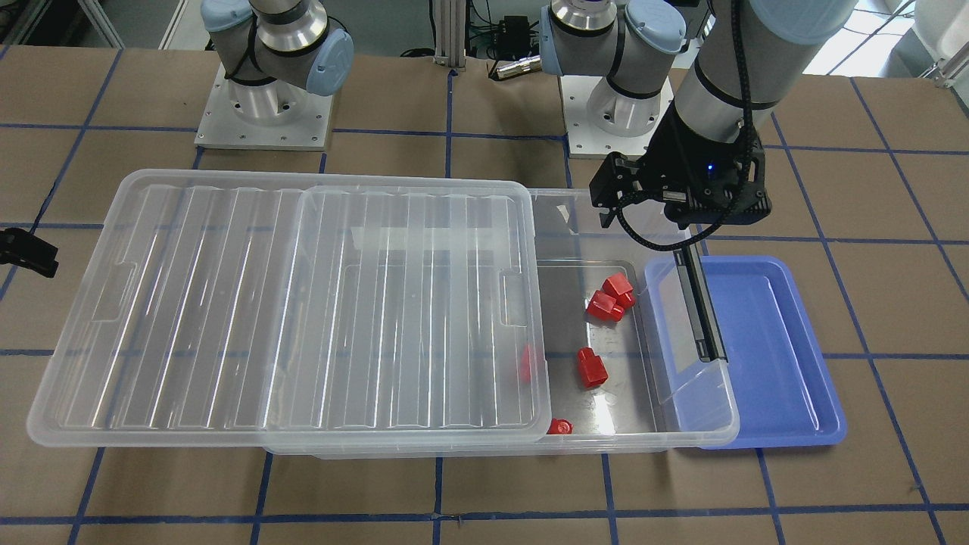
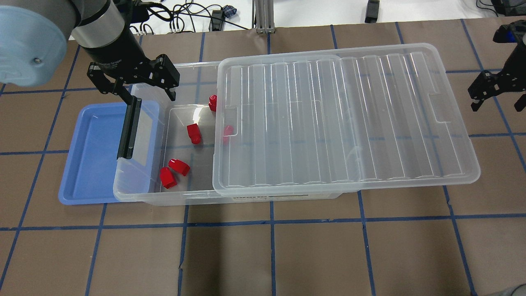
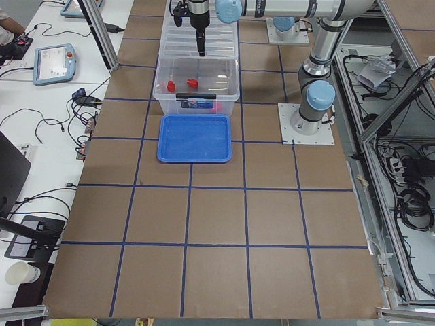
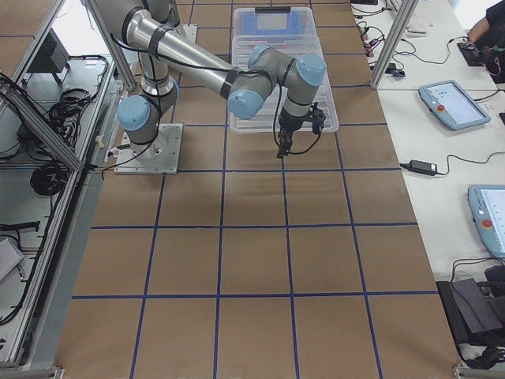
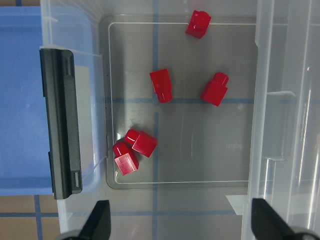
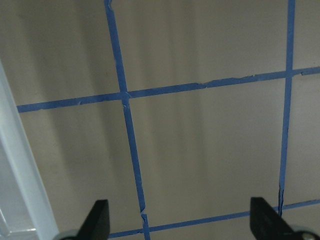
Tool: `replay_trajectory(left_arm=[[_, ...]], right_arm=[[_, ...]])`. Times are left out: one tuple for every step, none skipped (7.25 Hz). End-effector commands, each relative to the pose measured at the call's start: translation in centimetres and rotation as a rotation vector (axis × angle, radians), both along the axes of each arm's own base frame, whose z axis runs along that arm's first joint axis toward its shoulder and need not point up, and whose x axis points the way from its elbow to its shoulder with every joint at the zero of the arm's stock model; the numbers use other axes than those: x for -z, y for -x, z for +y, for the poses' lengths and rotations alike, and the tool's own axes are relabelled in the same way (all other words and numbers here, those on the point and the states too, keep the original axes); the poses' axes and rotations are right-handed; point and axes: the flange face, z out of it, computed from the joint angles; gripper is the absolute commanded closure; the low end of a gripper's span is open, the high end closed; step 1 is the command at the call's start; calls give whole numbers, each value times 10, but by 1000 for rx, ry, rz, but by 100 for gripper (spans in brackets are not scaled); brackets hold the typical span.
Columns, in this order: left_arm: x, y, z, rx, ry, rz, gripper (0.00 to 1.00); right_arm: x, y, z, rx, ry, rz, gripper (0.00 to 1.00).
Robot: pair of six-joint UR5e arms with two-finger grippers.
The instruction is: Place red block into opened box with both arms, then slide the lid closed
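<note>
Red blocks (image 2: 193, 133), five in all, lay on the floor of the box (image 2: 185, 200), all at its uncovered end. Two of them touched each other in the corner nearest the robot and the black bar (image 2: 128, 128). One lay alone in the middle of the open floor, one sat against the long wall farthest from the robot, and one lay partly beneath the lid's edge, showing red through the clear plastic. Their studs pointed different ways, with no common line.

Nothing stood over the open end except the left gripper (image 5: 182, 222), which hung above it with its fingers spread wide and nothing between them. A blue tray (image 2: 90, 156) lay just beyond the black-bar end of the box; whether the two touched could not be told.

The lid (image 2: 341, 123) rested on the box rim with its long axis along the box's own, running left to right across the table (image 2: 287, 255). It sat offset toward the robot's right, overhanging that short end and leaving the left end bare.

The right gripper (image 2: 495, 98) was over the table past the lid's overhanging end, apart from it, fingers also spread and holding nothing.
</note>
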Motion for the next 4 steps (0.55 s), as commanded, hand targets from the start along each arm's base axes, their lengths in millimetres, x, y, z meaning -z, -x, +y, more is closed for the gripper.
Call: replay_trajectory(left_arm=[[-7, 0, 4, 0, 14, -2, 0], [-8, 0, 5, 1, 16, -2, 0], [-9, 0, 5, 2, 16, -2, 0], [-9, 0, 5, 2, 18, -3, 0]], right_arm=[[5, -6, -2, -11, -9, -8, 0], [11, -14, -7, -28, -20, -10, 0], [13, -17, -7, -31, -26, -15, 0], [13, -17, -7, -31, -24, -13, 0]])
